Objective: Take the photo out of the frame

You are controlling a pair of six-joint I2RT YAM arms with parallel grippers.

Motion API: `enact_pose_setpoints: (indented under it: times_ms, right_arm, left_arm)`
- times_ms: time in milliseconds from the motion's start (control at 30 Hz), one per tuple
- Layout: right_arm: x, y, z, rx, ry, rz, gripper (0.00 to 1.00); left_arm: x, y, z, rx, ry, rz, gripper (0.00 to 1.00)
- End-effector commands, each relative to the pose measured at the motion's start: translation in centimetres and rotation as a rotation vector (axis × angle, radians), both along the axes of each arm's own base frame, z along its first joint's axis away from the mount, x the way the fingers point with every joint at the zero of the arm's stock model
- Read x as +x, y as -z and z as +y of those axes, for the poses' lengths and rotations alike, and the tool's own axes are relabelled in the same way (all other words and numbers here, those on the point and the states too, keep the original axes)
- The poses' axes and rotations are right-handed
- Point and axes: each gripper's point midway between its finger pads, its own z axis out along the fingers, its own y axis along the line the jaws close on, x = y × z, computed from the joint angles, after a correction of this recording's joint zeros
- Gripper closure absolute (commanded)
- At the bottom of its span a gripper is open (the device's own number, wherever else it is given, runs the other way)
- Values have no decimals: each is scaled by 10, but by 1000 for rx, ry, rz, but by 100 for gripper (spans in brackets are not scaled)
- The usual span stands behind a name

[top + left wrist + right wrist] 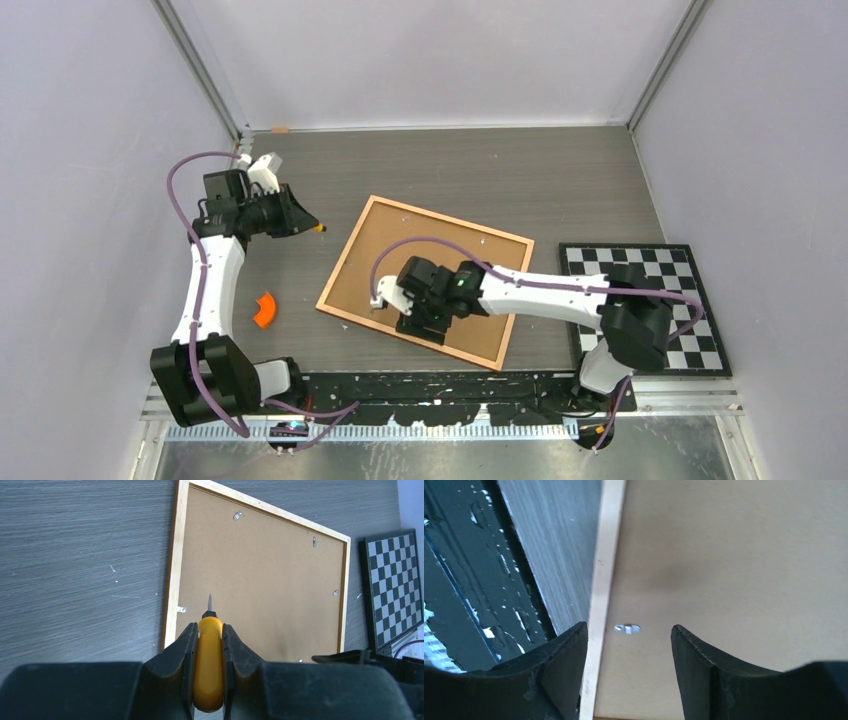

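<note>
Top view: the frame [400, 250] lies back-up, the right gripper [420, 325] over its near edge. Left wrist: the left gripper [209, 630], left of the frame, pinches a screwdriver [209, 672] (yellow handle). Right wrist: jaws spread above a clip [627, 628] on the frame.

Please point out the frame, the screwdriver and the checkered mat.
frame [260, 570]: left wrist view, brown back board.
screwdriver [209, 650]: left wrist view, yellow handle.
checkered mat [697, 300]: top view, right part.
</note>
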Motion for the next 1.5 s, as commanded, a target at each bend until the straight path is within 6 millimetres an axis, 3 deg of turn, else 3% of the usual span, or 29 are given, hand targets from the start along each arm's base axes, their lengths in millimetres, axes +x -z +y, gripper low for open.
enact_pose_setpoints:
  times_ms: [0, 233, 467, 633, 900, 1033, 1200, 1367, 1467]
  right_arm:
    - [-1, 4, 18, -5, -32, -62, 34]
    - [-13, 25, 23, -76, -82, -93, 34]
    - [-3, 49, 9, -196, -104, -197, 39]
    - [2, 47, -13, -249, -146, -256, 51]
    - [19, 37, -48, -282, -189, -283, 58]
    - [24, 36, -55, -234, -152, -238, 60]
    - [13, 37, -57, -190, -165, -190, 59]
    - [6, 42, -59, -204, -180, -147, 60]
    - [5, 46, -59, -222, -184, -134, 65]
  left_arm:
    - [0, -14, -6, -39, 27, -43, 100]
    - [0, -10, -8, -54, 36, -24, 100]
    - [0, -9, -8, -59, 39, -19, 100]
    - [-1, -8, -9, -57, 49, -19, 100]
    - [-8, 3, -2, 72, 99, -37, 100]
    - [-10, 10, 1, 179, 142, -57, 100]
    - [-13, 17, -12, 291, 222, -71, 100]
    - [-15, 30, -37, 432, 335, -99, 100]
    - [-14, 41, -46, 495, 373, -103, 100]
